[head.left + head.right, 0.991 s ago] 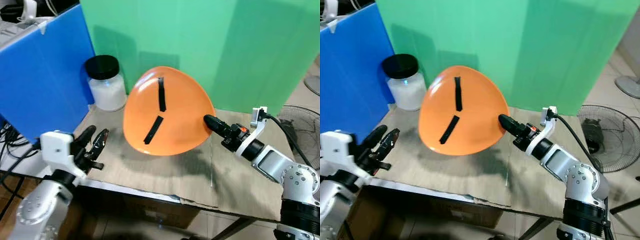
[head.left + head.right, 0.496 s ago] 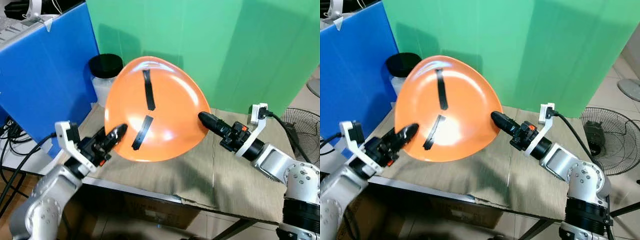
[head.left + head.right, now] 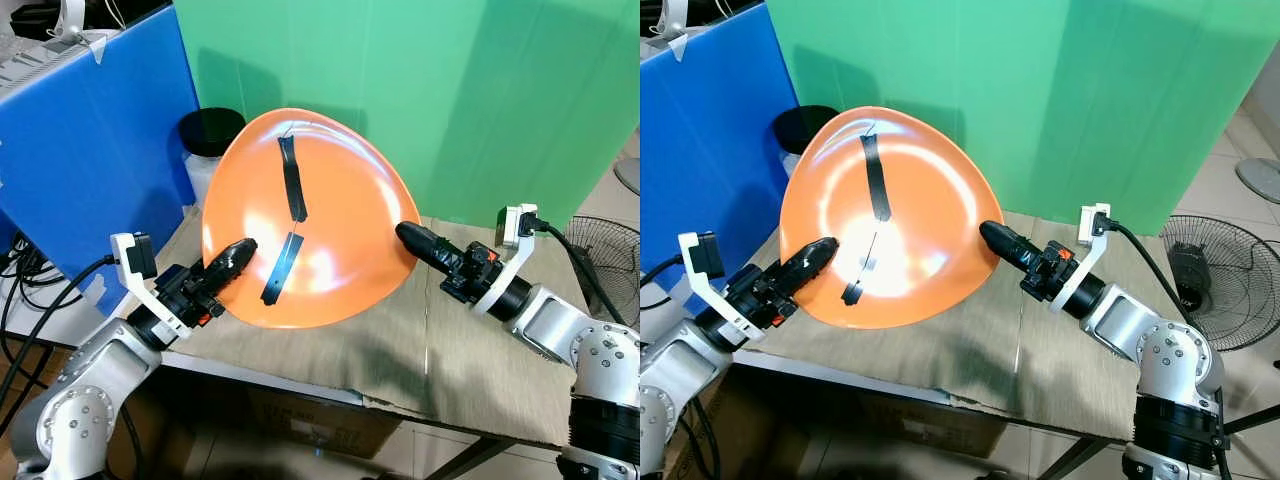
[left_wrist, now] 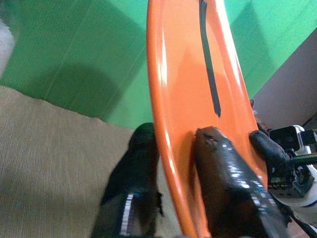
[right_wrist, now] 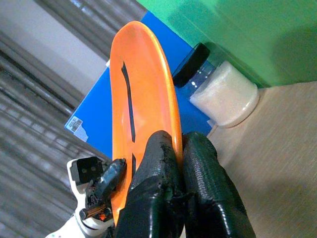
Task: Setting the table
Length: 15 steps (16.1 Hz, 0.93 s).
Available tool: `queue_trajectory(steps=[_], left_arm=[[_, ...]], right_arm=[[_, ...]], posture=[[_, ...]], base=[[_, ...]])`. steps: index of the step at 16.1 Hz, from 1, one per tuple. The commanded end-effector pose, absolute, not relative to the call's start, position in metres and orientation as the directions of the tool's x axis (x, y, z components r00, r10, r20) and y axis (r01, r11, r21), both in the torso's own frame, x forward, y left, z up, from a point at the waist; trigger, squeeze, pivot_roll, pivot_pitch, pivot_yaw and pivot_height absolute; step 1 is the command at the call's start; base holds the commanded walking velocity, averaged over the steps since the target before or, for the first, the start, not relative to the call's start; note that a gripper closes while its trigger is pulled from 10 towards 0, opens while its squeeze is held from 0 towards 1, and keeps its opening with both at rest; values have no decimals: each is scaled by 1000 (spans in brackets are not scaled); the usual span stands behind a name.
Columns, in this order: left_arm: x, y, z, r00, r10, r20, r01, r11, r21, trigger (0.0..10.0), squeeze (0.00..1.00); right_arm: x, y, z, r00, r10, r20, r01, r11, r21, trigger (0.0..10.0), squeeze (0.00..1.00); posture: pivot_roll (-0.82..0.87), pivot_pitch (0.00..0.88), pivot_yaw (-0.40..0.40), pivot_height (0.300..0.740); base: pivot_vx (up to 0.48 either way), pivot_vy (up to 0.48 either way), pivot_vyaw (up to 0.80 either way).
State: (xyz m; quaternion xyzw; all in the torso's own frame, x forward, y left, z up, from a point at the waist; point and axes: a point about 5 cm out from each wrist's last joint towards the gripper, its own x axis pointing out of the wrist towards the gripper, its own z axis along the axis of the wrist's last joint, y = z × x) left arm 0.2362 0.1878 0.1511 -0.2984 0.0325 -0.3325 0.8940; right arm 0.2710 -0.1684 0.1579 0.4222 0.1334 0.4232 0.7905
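Note:
A large orange plate (image 3: pixel 330 230) with two black tape strips is held tilted up above the cardboard-covered table (image 3: pixel 480 370). My right gripper (image 3: pixel 408 236) is shut on its right rim. At the plate's lower left rim, my left gripper (image 3: pixel 238 250) has one finger on each side of the rim (image 4: pixel 159 134). The right wrist view has both black fingers (image 5: pixel 198 168) pinching the orange plate (image 5: pixel 143 99) by its edge.
A clear jar (image 3: pixel 207 150) with a black lid and white contents stands at the back left of the table, partly behind the plate. A blue panel (image 3: pixel 90 150) rises on the left, a green screen (image 3: pixel 480 100) behind. A floor fan (image 3: pixel 1230 290) stands to the right.
The left gripper turned, moved a little sideways and closed on the plate's lower left rim. The plate was lifted and tilted more upright, now hiding part of the jar.

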Motion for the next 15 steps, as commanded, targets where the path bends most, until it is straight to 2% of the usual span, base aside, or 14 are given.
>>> queue_trajectory(steps=[1,5,7,8,9,12,15], left_arm=[[234,188,154,772,-619,144,581,596,-554,0,0],[234,185,156,763,-624,169,589,563,-580,0,0],[233,183,158,756,-631,176,595,548,-588,0,0],[233,182,159,751,-636,177,600,546,-584,0,0],[233,182,162,754,-631,182,603,555,-573,0,0],[239,192,174,808,-541,232,570,620,-539,0,0],[237,193,178,821,-518,241,561,650,-513,0,0]], right_arm=[[271,-166,171,571,792,216,-623,246,743,0,0],[272,-165,172,567,794,219,-631,248,735,0,0],[272,-166,172,574,792,209,-632,267,728,7294,0],[273,-167,171,584,786,204,-621,271,735,10000,0],[275,-169,169,610,768,194,-605,295,739,10000,1000],[286,-190,163,736,658,163,-530,408,743,10000,1000],[287,-218,165,806,569,163,-485,477,733,10000,1000]], posture=[[-42,0,8,740],[-43,0,10,740],[-43,0,10,740],[-40,0,15,740],[-40,0,16,740],[-37,0,21,740],[-38,0,23,740]], base=[[0,0,0],[0,0,0],[0,0,0],[0,0,0],[0,0,0],[0,0,0],[0,0,0]])
